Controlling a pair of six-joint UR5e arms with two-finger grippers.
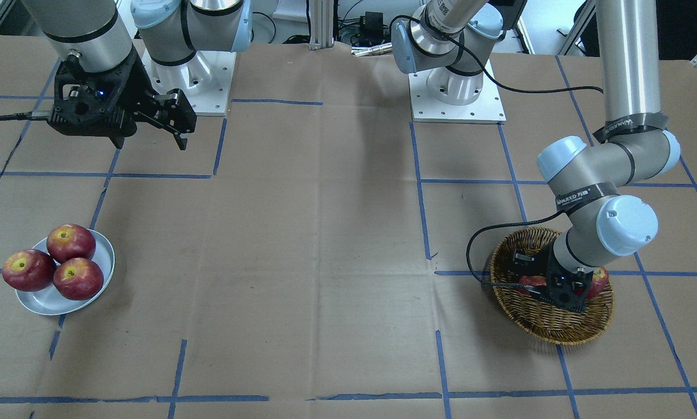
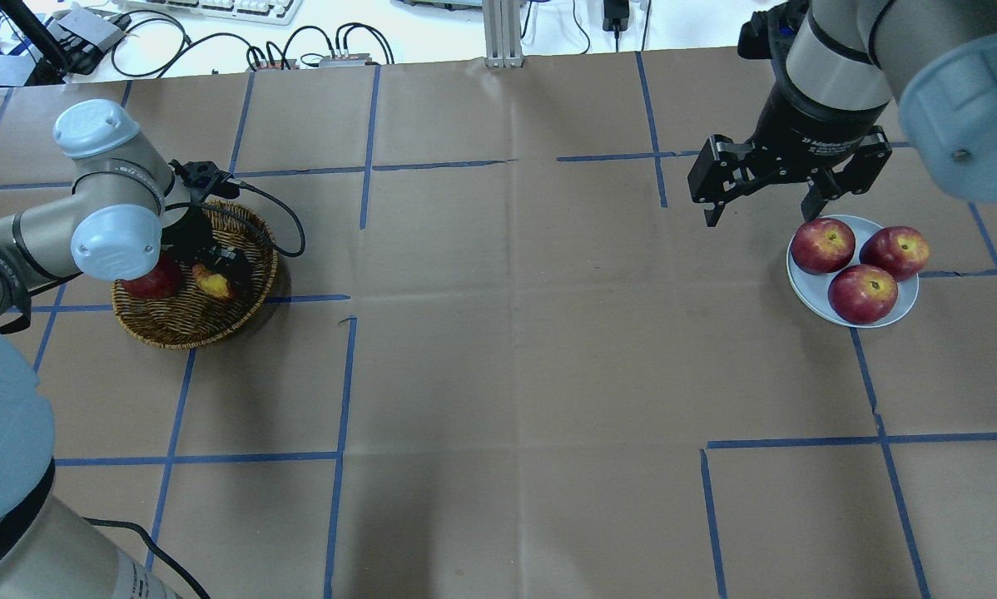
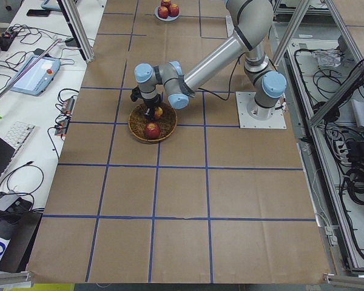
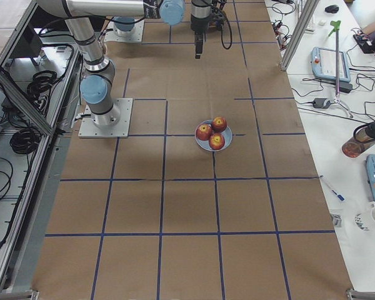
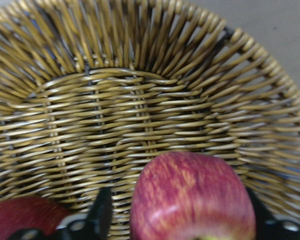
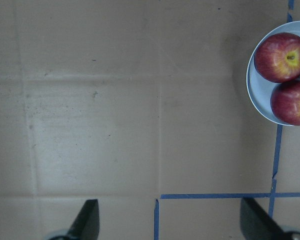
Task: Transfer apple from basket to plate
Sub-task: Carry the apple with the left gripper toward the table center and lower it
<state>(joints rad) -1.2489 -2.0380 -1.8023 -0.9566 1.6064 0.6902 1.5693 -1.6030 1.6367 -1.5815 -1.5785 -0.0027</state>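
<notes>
Basket (image 1: 549, 334): front view, stands near counter's right end, darker apple (image 1: 598, 281) inside.
Plate (image 2: 802, 287): overhead, lies near right end, bearing three red apples (image 2: 863, 293).
Right gripper (image 2: 763, 215): overhead, hangs spread wide beside plate.
Apple (image 5: 192, 200): left wrist view, rests in basket between parted fingers (image 5: 102, 212) of left gripper (image 5: 179, 220), gap on one side.

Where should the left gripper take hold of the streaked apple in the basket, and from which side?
Probably across its widest middle, from straight above. The apple sits low in the basket, whose raised wall blocks a sideways approach. The left gripper straddles it, open, and a darker apple lies beside it.
</notes>
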